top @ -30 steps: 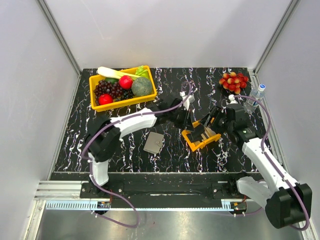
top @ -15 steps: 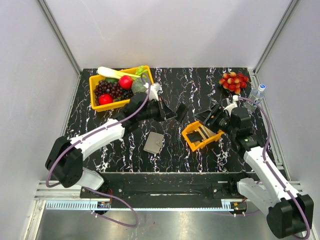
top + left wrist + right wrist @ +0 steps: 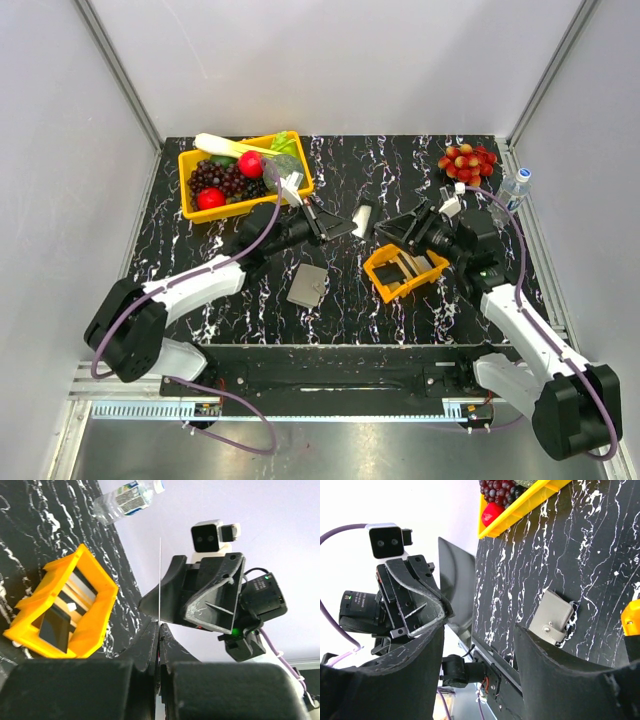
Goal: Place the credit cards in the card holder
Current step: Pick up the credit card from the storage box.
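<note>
Black, white-veined table (image 3: 190, 300) enclosed by plain white walls.

1. Left gripper (image 3: 338, 229) is above the table centre. Its jaws are pressed together on 1 silvery-grey card (image 3: 362, 218), held clear of the surface. The left wrist view shows this card edge-on, pinched at its lower end.
2. Right gripper (image 3: 398, 228) stands at 3 o'clock of that card, near but apart. Its fingers (image 3: 420, 670) are spread wide with nothing between them.
3. Orange tray (image 3: 378, 272) sits at 4 o'clock of centre, below the right gripper. The remaining cards (image 3: 54, 630), dark and grey, lie inside it.
4. Card holder (image 3: 308, 285) lies closed and flat at 7 o'clock of centre, apart from both grippers and the tray.
5. Yellow bin (image 3: 250, 206) of produce is at 10 o'clock. Red fruit cluster (image 3: 467, 162) is at 2 o'clock, with the water bottle (image 3: 512, 188) beside it.
</note>
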You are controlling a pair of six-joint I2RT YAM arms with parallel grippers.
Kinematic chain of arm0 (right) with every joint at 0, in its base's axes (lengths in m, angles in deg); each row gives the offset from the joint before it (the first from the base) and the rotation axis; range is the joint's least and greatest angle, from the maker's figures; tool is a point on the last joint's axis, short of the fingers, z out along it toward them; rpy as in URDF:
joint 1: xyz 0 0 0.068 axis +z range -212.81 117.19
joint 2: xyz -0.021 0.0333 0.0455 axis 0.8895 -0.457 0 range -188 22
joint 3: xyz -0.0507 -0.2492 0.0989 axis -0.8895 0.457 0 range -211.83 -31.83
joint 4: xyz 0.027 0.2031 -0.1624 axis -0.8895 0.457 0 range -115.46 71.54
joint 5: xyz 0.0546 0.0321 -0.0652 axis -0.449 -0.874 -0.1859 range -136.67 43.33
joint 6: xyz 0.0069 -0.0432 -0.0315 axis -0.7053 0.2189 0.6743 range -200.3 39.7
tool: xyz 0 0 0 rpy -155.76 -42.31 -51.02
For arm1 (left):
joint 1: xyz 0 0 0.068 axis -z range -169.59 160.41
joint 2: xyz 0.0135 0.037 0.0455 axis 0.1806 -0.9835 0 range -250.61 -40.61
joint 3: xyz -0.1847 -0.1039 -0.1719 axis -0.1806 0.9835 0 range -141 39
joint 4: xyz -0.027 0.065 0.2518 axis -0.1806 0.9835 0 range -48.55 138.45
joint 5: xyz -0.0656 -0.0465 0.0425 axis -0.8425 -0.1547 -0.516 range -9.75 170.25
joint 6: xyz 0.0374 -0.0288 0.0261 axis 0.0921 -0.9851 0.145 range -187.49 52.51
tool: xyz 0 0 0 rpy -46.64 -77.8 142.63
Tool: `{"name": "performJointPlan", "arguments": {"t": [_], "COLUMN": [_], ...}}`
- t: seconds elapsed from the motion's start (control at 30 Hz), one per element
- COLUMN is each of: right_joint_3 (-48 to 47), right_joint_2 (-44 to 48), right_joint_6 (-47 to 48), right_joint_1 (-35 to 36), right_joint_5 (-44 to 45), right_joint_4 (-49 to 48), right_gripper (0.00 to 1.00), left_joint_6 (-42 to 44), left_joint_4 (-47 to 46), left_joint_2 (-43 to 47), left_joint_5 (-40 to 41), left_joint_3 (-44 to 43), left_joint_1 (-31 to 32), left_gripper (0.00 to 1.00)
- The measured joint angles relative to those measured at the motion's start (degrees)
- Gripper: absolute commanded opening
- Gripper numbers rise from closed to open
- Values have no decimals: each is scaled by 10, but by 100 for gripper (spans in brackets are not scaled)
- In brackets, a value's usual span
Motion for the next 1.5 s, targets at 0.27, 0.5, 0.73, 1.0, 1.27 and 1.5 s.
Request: {"name": "performJointPlan", "arguments": {"t": [0.27,0.5,0.73,1.0,1.27,1.5], "right_joint_3": [0,0,0,0,0,-12], "right_joint_2": [-19,-37,-37,-37,-16,-1], "right_joint_6": [-23,-44,-54,-61,-43,43], "right_joint_1": [0,1,1,1,1,1], "right_joint_5": [-14,-21,-21,-22,-9,43], "right_joint_4": [-40,-87,-109,-123,-83,64], "right_gripper": [52,38,25,5,3,2], "left_joint_6": [-46,-60,-66,-74,-44,132], "left_joint_4": [-72,-100,-104,-117,-81,237], "left_joint_2": [-29,-31,-35,-43,-46,-12], "left_joint_5": [-29,-40,-47,-52,-51,48], "left_joint_3": [0,4,12,12,21,-8], "left_joint_1": [0,0,0,-2,-8,-15], "left_gripper": [0,0,0,28,99,99]}}
